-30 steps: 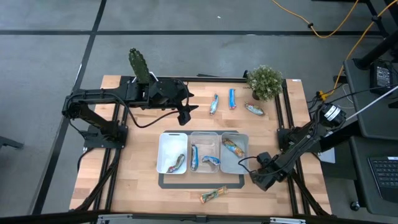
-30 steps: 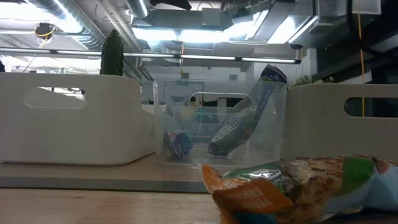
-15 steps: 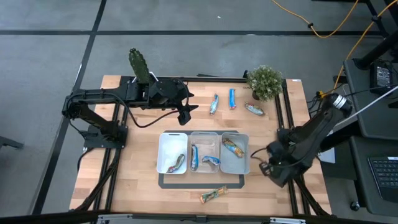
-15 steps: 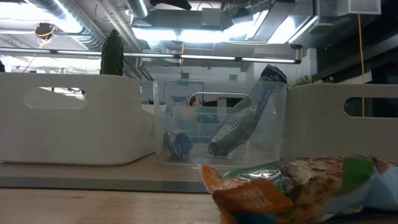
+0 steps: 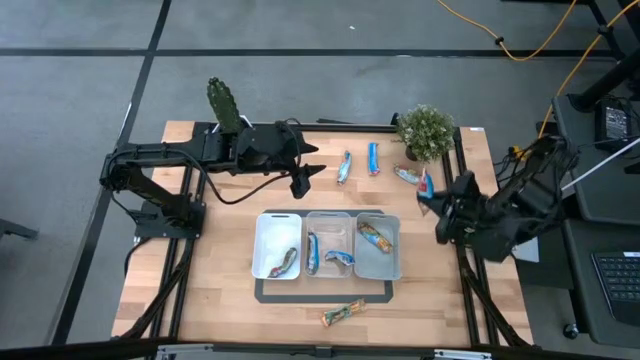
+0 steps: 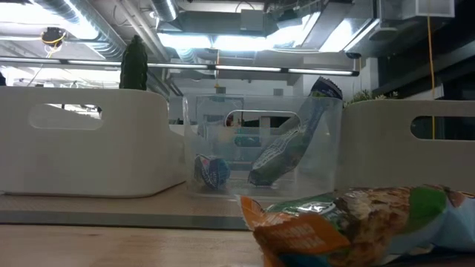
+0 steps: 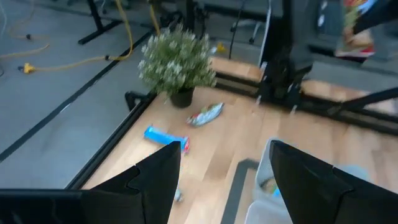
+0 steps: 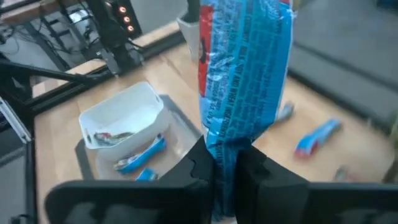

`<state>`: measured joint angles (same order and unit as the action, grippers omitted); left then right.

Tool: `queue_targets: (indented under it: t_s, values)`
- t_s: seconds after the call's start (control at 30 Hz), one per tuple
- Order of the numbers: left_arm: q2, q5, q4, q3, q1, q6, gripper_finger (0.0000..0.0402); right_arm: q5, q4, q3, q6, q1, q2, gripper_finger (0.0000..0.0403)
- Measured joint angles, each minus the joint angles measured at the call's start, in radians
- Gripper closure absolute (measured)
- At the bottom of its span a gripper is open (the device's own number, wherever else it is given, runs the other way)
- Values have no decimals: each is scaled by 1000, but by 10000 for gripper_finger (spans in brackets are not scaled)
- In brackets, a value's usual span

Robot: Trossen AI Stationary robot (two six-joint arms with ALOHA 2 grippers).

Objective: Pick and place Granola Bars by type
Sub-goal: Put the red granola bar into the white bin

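My right gripper (image 5: pixel 430 200) is off the right tray's far right corner, shut on a blue granola bar with a red end (image 8: pixel 245 68). My left gripper (image 5: pixel 303 180) hangs open beyond the left tray, touching nothing. Three bars lie flat on the far side of the table: a silvery-blue one (image 5: pixel 344 167), a blue one (image 5: pixel 373 158) and a silvery one (image 5: pixel 408 175). A greenish-gold bar (image 5: pixel 344 313) lies near the near edge, large in the low view (image 6: pixel 356 222). Each of the trays (image 5: pixel 262 228) holds bars. My right gripper pinches the blue bar's lower end (image 8: pixel 225 152) between its two fingers (image 8: pixel 198 163). The bar runs on away from the fingers, along them, its red-edged end farthest out. It is lifted clear of the table.
A potted plant (image 5: pixel 427 130) stands at the far right corner, close to the right gripper, and a cactus (image 5: pixel 224 104) at the far left. The three trays sit on a dark mat (image 5: pixel 262 292) in the table's middle. Bare wood lies left of the trays.
My right arm has swung from beside the right tray's near right corner toward the table's far edge, ending off that tray's far right corner, toward the plant. My left gripper has stayed where it was.
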<state>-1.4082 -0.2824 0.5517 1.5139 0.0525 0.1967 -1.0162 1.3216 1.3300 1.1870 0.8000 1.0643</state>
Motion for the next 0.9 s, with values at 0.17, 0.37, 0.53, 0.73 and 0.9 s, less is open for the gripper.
queue_targets:
  t_s: [0.17, 0.37, 0.53, 0.73, 0.9]
  values:
    - [0, 76, -122, 0, 0, 0, 164, -11, -156, -22, -309, -64, -67, 381]
    - [0, 144, -265, 0, 0, -43, 164, 62, -327, -40, -619, -185, -115, 359]
    - [-16, 221, -404, 2, 0, -61, 164, 267, -496, -42, -889, -334, -116, 379]
    - [-93, 317, -579, 1, -1, -20, 151, 506, -751, -42, -1152, -508, -85, 372]
    - [-147, 161, -635, 8, 1, -8, 135, 724, -849, -42, -1224, -631, -30, 359]
